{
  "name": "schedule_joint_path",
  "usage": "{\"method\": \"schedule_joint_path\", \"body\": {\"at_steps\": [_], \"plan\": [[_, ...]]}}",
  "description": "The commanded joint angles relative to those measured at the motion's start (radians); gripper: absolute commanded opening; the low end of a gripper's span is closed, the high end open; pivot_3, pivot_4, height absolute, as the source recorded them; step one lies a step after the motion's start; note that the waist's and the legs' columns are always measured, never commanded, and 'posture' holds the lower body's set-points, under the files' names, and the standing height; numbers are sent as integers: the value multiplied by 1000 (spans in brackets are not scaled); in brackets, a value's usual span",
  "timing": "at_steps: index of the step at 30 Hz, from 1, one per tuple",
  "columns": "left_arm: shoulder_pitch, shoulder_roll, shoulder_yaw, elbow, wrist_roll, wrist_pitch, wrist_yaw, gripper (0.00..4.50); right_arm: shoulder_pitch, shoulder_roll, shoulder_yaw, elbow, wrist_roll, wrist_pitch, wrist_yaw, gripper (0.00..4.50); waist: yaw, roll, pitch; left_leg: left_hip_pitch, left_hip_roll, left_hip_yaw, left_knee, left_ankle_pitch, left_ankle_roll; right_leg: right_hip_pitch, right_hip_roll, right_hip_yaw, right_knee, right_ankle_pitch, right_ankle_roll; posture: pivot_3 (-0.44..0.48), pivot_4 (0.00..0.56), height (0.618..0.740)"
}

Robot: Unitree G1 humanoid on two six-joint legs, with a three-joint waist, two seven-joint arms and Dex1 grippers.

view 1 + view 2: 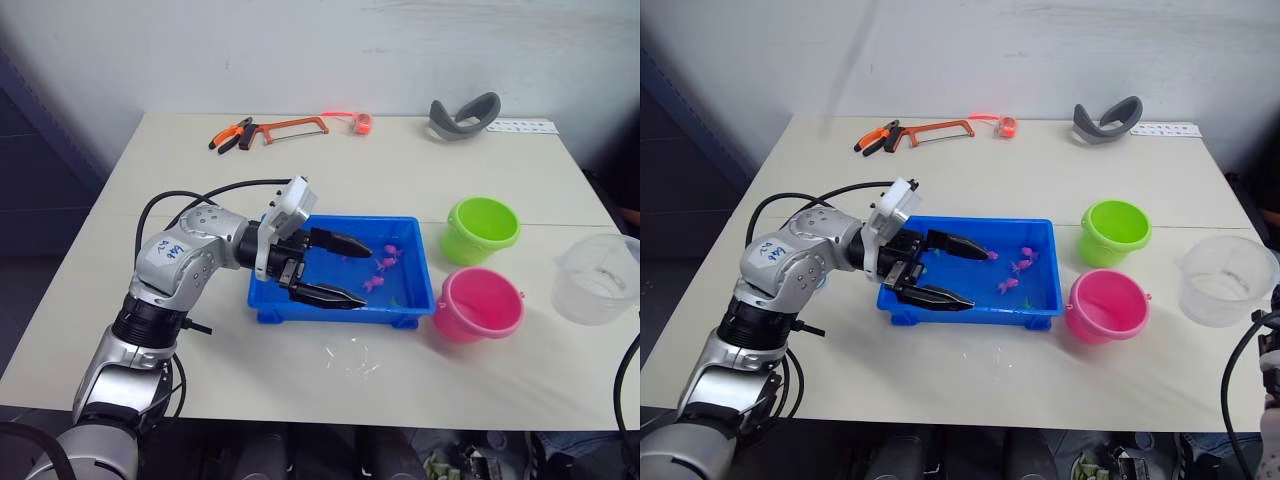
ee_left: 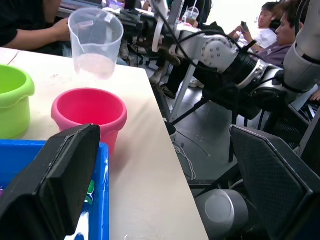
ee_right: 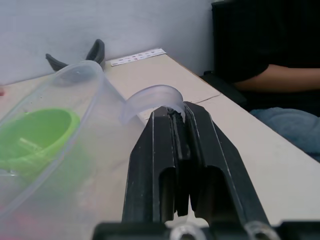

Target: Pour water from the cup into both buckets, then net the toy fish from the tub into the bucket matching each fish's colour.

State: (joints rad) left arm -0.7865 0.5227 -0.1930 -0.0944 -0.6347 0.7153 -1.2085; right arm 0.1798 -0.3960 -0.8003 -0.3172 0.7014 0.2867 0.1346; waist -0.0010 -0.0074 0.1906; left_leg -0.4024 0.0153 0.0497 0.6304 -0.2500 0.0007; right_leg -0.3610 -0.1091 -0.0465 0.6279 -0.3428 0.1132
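The tub [image 1: 410,262] sits mid-table in front of me, fish [image 1: 384,264] in its right half. My left gripper [image 1: 352,272] reaches over the tub's left part. Just right of the tub stand two buckets [image 1: 482,230], one behind the other. Further right is the cup [image 1: 598,278], my right gripper [image 3: 177,116] on its handle. Hand tools [image 1: 268,130] lie at the far edge.
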Motion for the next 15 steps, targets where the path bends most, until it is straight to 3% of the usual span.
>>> {"method": "schedule_joint_path", "body": {"at_steps": [1, 15], "plan": [[-32, -40, -34, 65, 63, -98, -32, 4500, 136, -159, -16, -302, -102, 99, 13, 81, 0, 1, 0, 0, 0, 0, 0, 0, 0, 0, 0, 0, 0, 0, 0, 0, 150, 740], [-47, -81, -36, 113, 107, -156, -43, 4500, 171, -292, 138, -354, -412, 77, 48, 81, 7, 1, 0, -1, -1, 0, 0, 0, 2, -1, 0, -1, 0, 0, 0, 0, 150, 740]]}}
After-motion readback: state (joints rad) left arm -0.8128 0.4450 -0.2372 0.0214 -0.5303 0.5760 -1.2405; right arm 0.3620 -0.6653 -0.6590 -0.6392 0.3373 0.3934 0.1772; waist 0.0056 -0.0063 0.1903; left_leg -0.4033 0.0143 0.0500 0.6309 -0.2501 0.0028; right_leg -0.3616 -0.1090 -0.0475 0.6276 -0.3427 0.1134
